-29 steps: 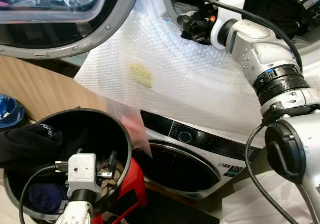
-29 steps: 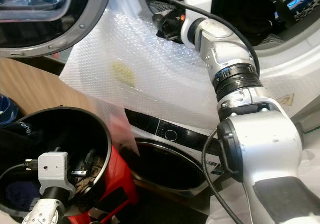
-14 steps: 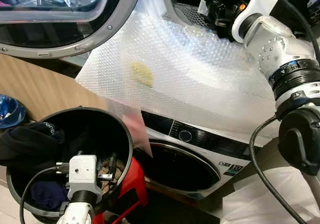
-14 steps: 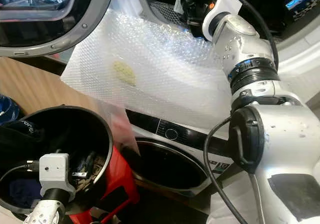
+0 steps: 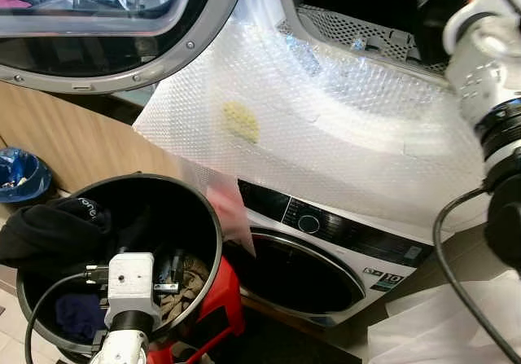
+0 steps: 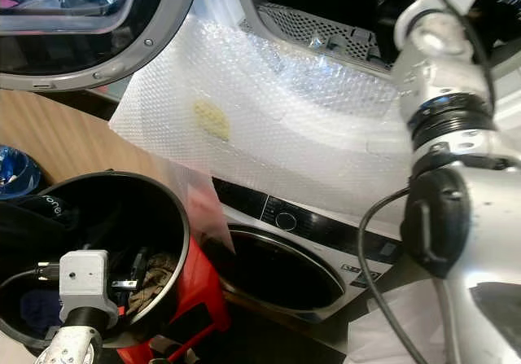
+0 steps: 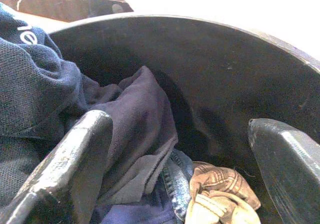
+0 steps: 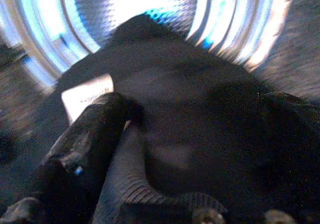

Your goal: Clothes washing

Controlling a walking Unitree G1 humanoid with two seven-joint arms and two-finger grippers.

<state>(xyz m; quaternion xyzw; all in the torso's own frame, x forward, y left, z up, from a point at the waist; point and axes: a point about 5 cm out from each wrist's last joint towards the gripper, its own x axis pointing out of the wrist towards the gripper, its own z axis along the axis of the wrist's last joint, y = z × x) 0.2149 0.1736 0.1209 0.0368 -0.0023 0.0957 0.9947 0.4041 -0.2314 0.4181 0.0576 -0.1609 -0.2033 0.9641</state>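
A black tub (image 5: 213,225) at lower left holds laundry: a dark navy garment (image 7: 35,78) draped over its rim, a purple cloth (image 7: 140,119), denim and a tan cloth (image 7: 220,189). My left gripper (image 7: 185,149) hangs open inside the tub just above these clothes, touching none that I can see. My right arm (image 5: 488,63) reaches up into the upper machine's drum (image 5: 366,30). There my right gripper (image 8: 170,134) is open at a black garment (image 8: 190,88) with a white label, in front of the lit drum wall.
Bubble wrap (image 5: 326,136) covers the front between the upper drum and the lower washer (image 5: 293,274). The upper round door (image 5: 98,22) stands open at top left. A red stool (image 5: 216,315) sits beside the tub, a blue bag (image 5: 18,173) at far left, white plastic (image 5: 440,323) at lower right.
My right arm has risen and pushed deeper into the upper drum by the black garment. The left gripper stays in the tub. The view shifted slightly.
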